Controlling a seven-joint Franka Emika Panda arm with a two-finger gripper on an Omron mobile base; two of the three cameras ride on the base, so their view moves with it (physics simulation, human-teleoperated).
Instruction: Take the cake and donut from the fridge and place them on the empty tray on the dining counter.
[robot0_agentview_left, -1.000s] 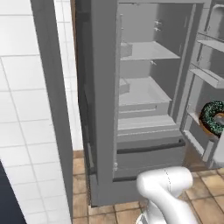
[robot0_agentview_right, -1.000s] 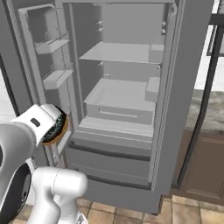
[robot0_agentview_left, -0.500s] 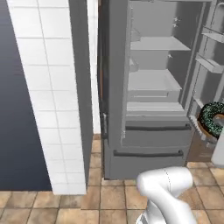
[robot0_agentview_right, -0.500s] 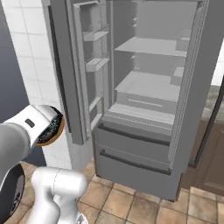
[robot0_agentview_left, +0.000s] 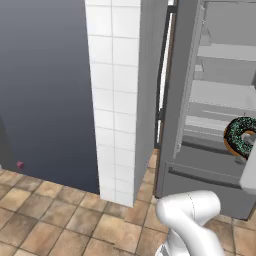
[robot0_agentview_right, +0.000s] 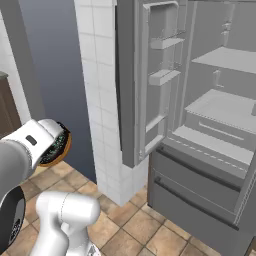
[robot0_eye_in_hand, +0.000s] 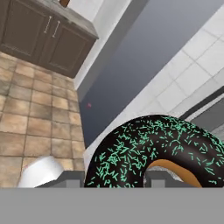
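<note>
Room: simulated kitchen, brown tiled floor (robot0_agentview_left: 45, 215), white tiled pillar (robot0_agentview_left: 115, 100) next to the fridge (robot0_agentview_right: 210, 125), dark grey wall (robot0_agentview_left: 45, 85) left of the pillar.
Fridge: grey steel, door open, pale shelves (robot0_agentview_right: 225, 107) and door bins (robot0_agentview_right: 162, 75) exposed; closed drawer front below (robot0_agentview_right: 190, 195).
Donut: chocolate glaze with green specks, orange-brown dough at the hole (robot0_eye_in_hand: 162, 153). Held off the floor, clear of the fridge shelves. Left base view has it at the right edge in front of the lower fridge shelves (robot0_agentview_left: 241, 137); right base view has it at the left, beside the white wrist, over the floor (robot0_agentview_right: 56, 146).
Gripper: jaws part-way closed on the donut (robot0_eye_in_hand: 114, 180); hand view shows the ring sitting between the finger tips, standing on edge.
Arm: white link (robot0_agentview_left: 192, 220) rises from the bottom of the left base view.
Background in hand view: dark brown cabinets (robot0_eye_in_hand: 43, 37) under a counter edge, well apart from the donut.
Small item: tiny pink object at the wall base (robot0_agentview_left: 20, 164), can't tell what it is.
</note>
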